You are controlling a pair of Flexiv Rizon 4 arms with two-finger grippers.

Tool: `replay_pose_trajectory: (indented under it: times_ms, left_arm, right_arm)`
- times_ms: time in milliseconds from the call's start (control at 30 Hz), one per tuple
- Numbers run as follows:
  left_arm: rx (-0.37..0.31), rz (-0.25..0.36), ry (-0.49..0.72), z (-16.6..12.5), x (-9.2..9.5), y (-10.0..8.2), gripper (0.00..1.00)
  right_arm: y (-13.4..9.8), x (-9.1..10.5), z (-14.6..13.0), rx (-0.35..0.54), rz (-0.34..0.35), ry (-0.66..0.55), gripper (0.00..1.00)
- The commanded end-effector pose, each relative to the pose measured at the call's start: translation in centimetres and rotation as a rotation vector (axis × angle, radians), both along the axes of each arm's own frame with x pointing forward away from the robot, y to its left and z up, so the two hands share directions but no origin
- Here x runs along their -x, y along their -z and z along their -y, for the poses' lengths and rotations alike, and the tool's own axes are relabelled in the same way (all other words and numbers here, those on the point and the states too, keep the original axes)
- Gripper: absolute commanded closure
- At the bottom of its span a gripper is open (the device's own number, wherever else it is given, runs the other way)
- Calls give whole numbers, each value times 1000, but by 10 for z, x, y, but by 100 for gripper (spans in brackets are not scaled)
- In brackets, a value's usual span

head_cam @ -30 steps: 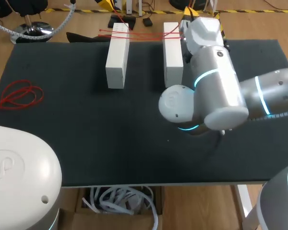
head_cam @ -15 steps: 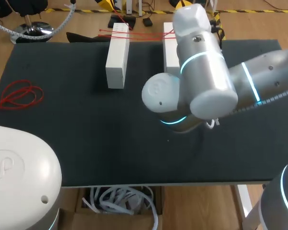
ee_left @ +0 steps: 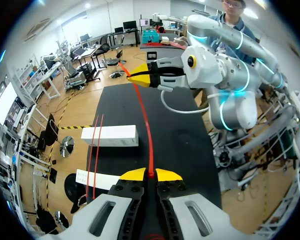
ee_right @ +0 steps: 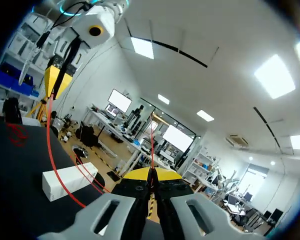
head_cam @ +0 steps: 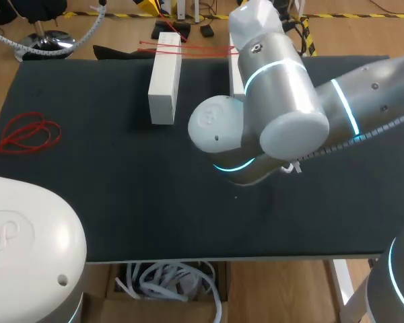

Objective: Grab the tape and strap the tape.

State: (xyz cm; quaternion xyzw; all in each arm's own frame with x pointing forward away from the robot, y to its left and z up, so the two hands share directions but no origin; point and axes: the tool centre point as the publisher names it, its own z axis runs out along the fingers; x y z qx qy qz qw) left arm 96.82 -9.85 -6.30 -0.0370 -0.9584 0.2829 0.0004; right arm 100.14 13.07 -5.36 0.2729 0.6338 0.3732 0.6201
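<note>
In the left wrist view my left gripper [ee_left: 151, 175] is shut on one end of a red tape [ee_left: 144, 120]. The tape runs slack over the table to my right gripper [ee_left: 140, 79], which pinches its other end. The right wrist view shows that gripper [ee_right: 152, 174] shut on the tape [ee_right: 52, 150], which curves away to my left gripper [ee_right: 57, 80]. Two white blocks [head_cam: 163, 77] [head_cam: 236, 67] lie side by side at the table's far end. Two red straps [head_cam: 188, 47] cross them. My right arm [head_cam: 276, 114] hides most of the right block; my left gripper's fingertip shows at the top edge of the head view.
A loose coil of red tape [head_cam: 27, 133] lies at the left of the black table [head_cam: 121, 202]. My left arm's white housing [head_cam: 27, 242] fills the near left corner. A box of white cables [head_cam: 168, 282] sits below the front edge.
My right arm has swung left and toward the far end, now covering more of the right white block. The blocks and the red coil have not moved.
</note>
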Motion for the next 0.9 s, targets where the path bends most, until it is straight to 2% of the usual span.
replay_pose_trajectory:
  times_ms: [33, 900]
  left_arm:
    - [-4, -1, 0, 0, 0, -1, 100]
    - [-4, -1, 0, 0, 0, -1, 100]
  right_arm:
    - [-10, 6, -14, 289, -2, 9, 100]
    - [-13, 6, -14, 274, 8, -13, 100]
